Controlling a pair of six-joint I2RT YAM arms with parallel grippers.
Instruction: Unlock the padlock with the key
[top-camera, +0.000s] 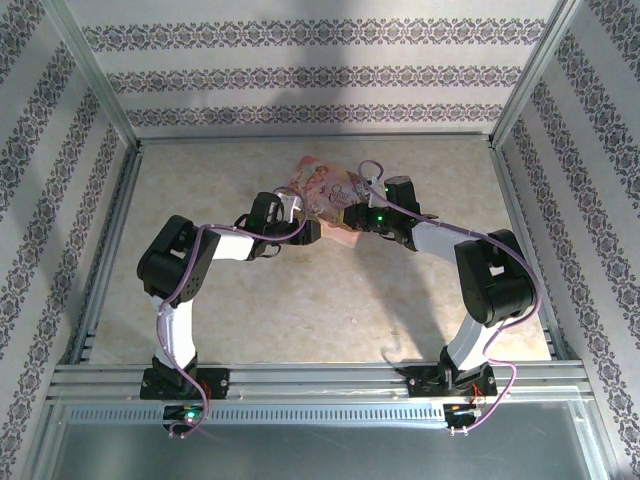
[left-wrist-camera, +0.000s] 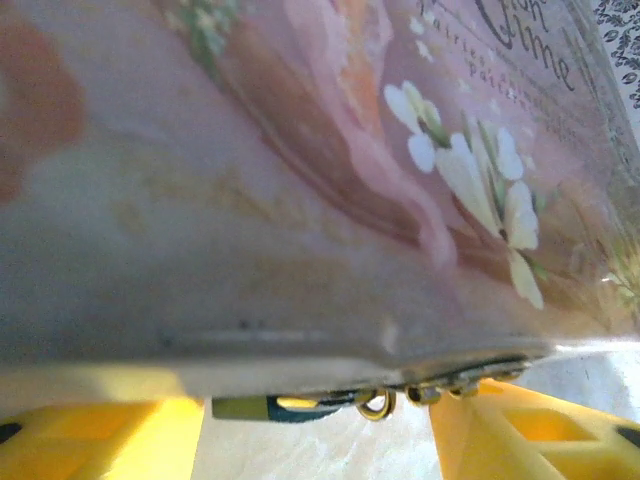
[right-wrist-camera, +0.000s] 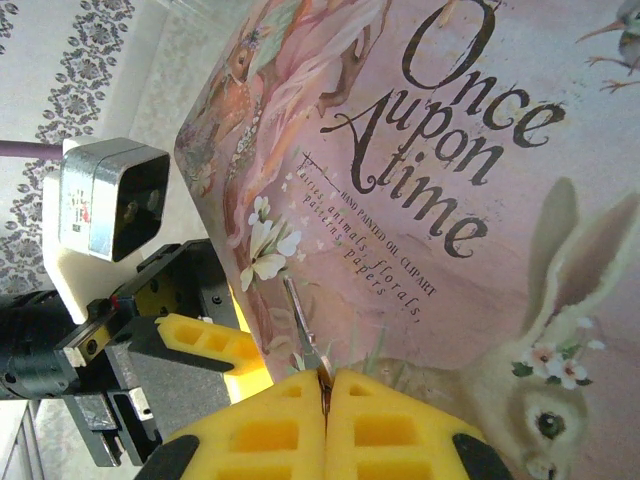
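Step in hand, I judge: steady the padlock (left-wrist-camera: 262, 408) before keying. Clamp its body squarely, keyhole towards the key (right-wrist-camera: 300, 322), and don't nudge the pink box (right-wrist-camera: 480, 200).

Left gripper (left-wrist-camera: 320, 425): fingers apart, either side of the padlock at the box's edge, touching nothing.

Right gripper (right-wrist-camera: 323, 380): pinched tight on the key.

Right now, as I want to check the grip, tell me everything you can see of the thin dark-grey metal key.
The thin dark-grey metal key is a slim, shiny sliver. Its lower end is pinched between the closed yellow fingertips of the right gripper; the shaft sticks out, tilted left, in front of the pink floral box. Whether its tip touches the box cannot be told.
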